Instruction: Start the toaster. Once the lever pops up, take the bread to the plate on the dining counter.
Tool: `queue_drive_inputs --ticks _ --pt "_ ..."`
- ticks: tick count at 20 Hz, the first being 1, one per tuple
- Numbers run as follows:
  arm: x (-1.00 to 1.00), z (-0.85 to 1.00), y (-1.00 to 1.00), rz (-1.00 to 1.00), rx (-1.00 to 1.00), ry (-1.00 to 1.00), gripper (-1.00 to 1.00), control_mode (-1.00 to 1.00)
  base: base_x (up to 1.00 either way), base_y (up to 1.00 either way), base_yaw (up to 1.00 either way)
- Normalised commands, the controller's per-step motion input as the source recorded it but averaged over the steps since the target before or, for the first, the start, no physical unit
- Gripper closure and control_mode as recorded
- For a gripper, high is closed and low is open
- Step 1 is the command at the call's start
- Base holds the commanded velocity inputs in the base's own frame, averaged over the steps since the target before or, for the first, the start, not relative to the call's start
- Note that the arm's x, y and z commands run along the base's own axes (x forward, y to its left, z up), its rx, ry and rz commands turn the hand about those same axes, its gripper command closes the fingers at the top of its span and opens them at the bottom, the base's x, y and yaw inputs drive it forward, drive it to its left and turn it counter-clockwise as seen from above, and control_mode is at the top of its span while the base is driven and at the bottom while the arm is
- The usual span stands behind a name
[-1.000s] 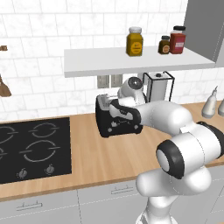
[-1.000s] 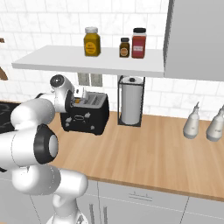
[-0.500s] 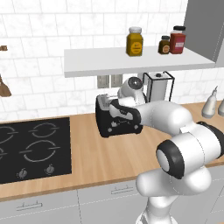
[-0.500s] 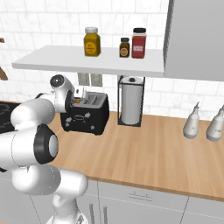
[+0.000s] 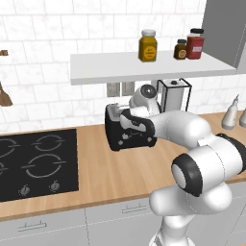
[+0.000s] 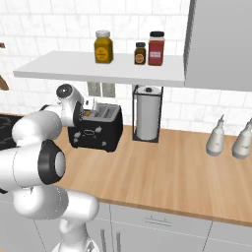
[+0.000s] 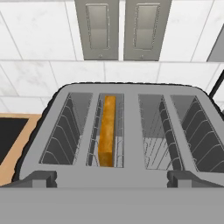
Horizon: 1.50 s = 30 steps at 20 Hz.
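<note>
White tiled wall and a wooden counter (image 6: 162,167) frame the scene. Above the counter the gripper (image 7: 112,181) hangs with its jaws spread wide and nothing between them, directly over the toaster (image 7: 122,131). Between and ahead of the fingertips, the bread (image 7: 106,130) stands on edge in the second slot from the left. In the right base view the toaster (image 6: 96,129) sits near the wall, a paper towel holder (image 6: 146,119) just beside it and open counter in front. A shelf (image 6: 103,71) overhangs it.
</note>
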Motion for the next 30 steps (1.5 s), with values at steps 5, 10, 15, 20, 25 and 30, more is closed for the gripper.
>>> queue_drive_inputs --ticks 5,10,15,20,25,30 --pt "0.00 0.00 0.00 0.00 0.00 0.00 -1.00 -1.00 0.00 0.00 0.00" --pt "0.00 0.00 0.00 0.00 0.00 0.00 -1.00 -1.00 0.00 0.00 0.00" --pt "0.00 0.00 0.00 0.00 0.00 0.00 -1.00 -1.00 0.00 0.00 0.00" --pt "0.00 0.00 0.00 0.00 0.00 0.00 -1.00 -1.00 0.00 0.00 0.00" --pt "0.00 0.00 0.00 0.00 0.00 0.00 -1.00 -1.00 0.00 0.00 0.00" --pt "0.00 0.00 0.00 0.00 0.00 0.00 -1.00 -1.00 0.00 0.00 0.00"
